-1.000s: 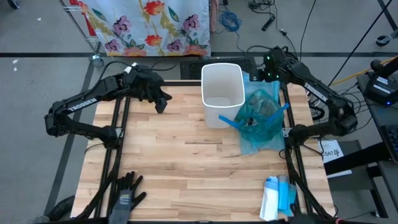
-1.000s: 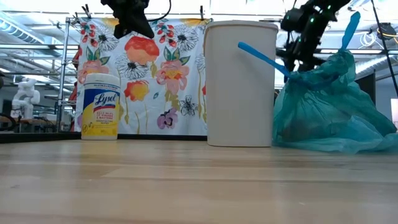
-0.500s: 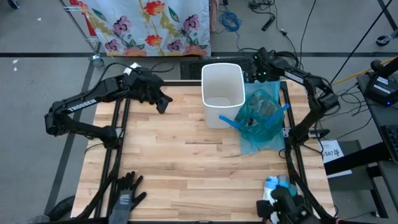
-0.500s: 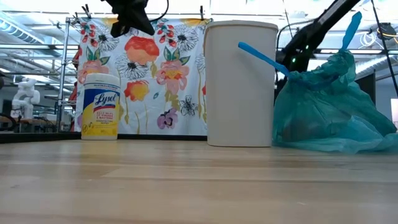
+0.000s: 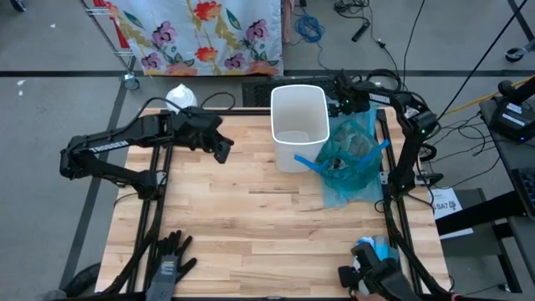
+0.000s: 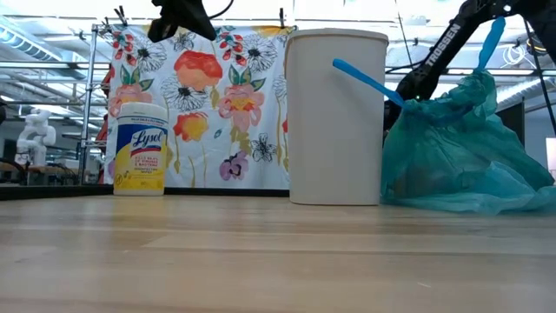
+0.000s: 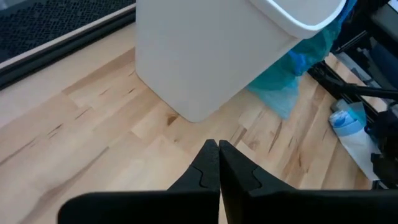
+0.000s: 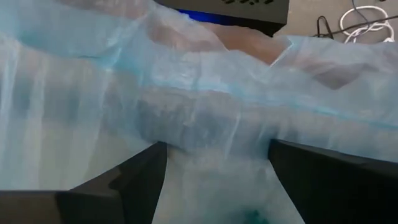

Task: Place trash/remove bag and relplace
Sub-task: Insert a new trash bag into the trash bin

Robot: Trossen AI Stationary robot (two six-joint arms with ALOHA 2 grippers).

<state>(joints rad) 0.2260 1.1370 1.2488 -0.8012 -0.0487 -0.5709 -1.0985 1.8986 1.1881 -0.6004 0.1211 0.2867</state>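
Note:
A white bin (image 5: 298, 125) stands upright at the table's far middle, with no liner showing inside. Against its right side the full teal bag (image 5: 351, 159) rests on the table, and dark trash (image 5: 347, 149) shows through its film. One blue drawstring (image 6: 365, 81) sticks out across the bin and another (image 6: 491, 39) points up. My right gripper (image 5: 346, 102) is open, pointing steeply down over the bag's far end; the bag hides it in the low view. My left gripper (image 5: 221, 150) hangs shut above the table, left of the bin. My right gripper (image 8: 217, 186) has its two open fingers (image 8: 140, 180) on either side of a ridge of the bag's pale film (image 8: 211, 124), coming from above. Whether they touch the film I cannot tell.
A Lysol tub (image 6: 139, 149) stands at the far left. Black gloves (image 5: 171, 255) lie at the near left corner. A blue and white pack (image 5: 368, 251) lies at the near right edge, with a dark shape (image 5: 372, 280) partly over it. Bare wood fills the middle.
My right gripper has come down from above the bin's far right corner onto the bag's far end, tipping more steeply downward. My left gripper has swung a little toward the near edge and rolled. A dark shape has appeared at the near right edge.

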